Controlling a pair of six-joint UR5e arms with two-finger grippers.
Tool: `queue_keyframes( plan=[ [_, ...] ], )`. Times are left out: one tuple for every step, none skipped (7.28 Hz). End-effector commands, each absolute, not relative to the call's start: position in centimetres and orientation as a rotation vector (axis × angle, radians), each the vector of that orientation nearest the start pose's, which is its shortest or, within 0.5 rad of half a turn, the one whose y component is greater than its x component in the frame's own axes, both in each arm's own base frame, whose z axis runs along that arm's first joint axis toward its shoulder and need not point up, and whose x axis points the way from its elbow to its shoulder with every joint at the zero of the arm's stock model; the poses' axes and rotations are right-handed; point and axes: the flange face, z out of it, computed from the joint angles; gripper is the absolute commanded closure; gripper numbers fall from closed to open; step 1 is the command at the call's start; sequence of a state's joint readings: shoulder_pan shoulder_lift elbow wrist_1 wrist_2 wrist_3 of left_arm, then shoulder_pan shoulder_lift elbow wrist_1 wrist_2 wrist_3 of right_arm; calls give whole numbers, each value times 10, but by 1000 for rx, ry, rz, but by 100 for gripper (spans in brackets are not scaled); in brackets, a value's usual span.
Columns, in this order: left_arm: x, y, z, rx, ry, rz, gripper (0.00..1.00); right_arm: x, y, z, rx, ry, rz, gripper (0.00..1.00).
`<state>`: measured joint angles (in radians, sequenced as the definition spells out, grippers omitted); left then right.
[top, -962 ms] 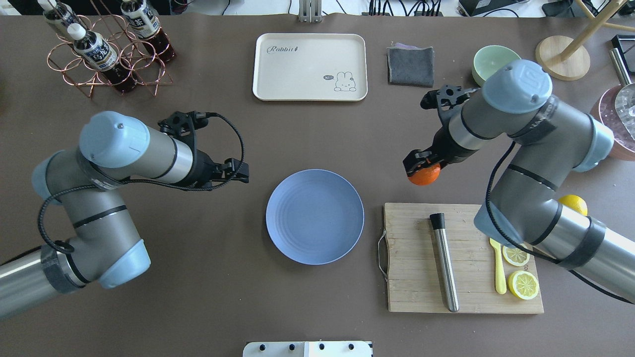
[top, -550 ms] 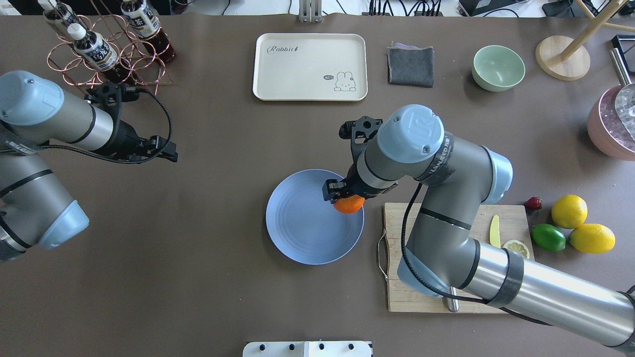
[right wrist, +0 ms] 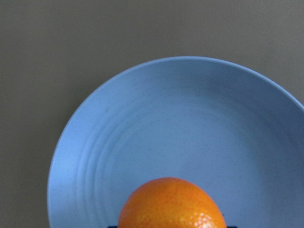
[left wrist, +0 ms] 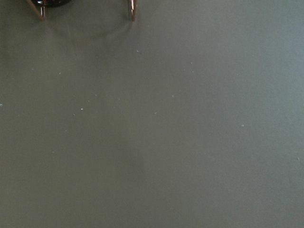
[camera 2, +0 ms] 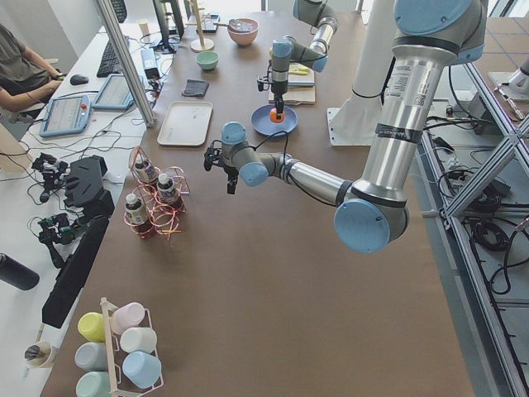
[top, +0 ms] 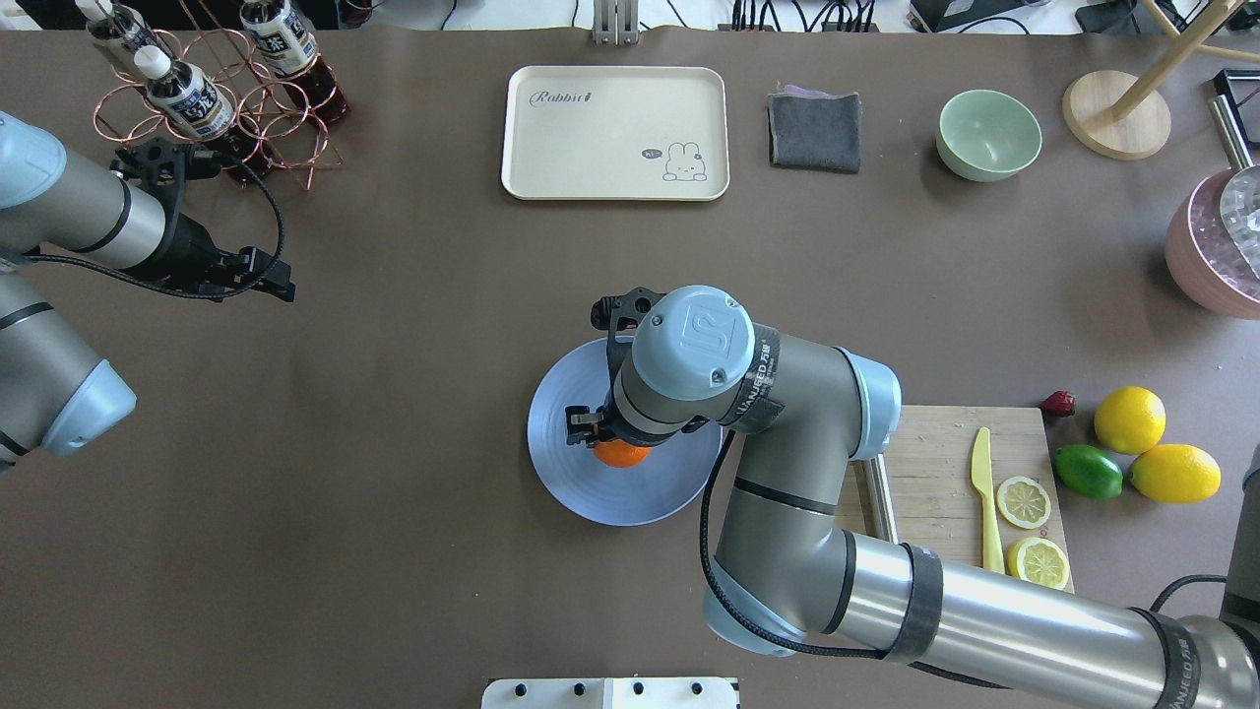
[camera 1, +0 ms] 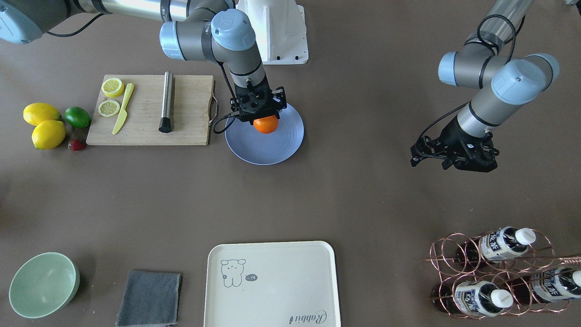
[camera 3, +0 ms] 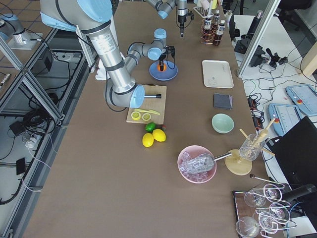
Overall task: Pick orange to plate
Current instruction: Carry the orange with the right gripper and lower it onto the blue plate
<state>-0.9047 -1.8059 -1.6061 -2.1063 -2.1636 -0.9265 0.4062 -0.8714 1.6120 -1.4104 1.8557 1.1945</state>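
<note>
Right gripper (top: 598, 433), centre of overhead frame, clamped on orange (top: 620, 454) above middle of plate (top: 591, 497); contact with plate unclear. Left gripper (top: 276, 288), upper left, near bottle rack (top: 295, 148); fingers apart.

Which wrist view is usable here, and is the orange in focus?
Left wrist view: dim, nearly featureless table, only rack feet at the top edge. Right wrist view: orange sharp, peel texture visible, cropped at the bottom; plate rings clear.

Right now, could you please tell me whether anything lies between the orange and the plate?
Nothing visible does: the right gripper holds the orange directly over the plate, whose surface is otherwise bare.
</note>
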Motion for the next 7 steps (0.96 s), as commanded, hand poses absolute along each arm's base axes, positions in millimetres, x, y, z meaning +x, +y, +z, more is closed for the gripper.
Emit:
queue_keyframes(
  plan=[
    [313,-524,457,147,949,0,3,-606,-382,212,105,-901,-86,100],
    [313,-524,458,145,948,-2,3,-607,-384,215,103,-894,-83,100],
    [313,-524,457,144,949,-5,3,-608,-384,218,99,-888,-78,45],
    [313,-524,459,142,947,-6,3,-610,-385,222,102,-881,-74,1],
    [313,-525,459,143,946,-7,3,-611,-383,223,111,-878,-82,0],
    [312,-526,457,144,948,-9,3,-608,-383,216,119,-888,-86,0],
    [293,-535,450,157,965,-25,3,-596,-396,213,124,-896,-71,0]
  ],
)
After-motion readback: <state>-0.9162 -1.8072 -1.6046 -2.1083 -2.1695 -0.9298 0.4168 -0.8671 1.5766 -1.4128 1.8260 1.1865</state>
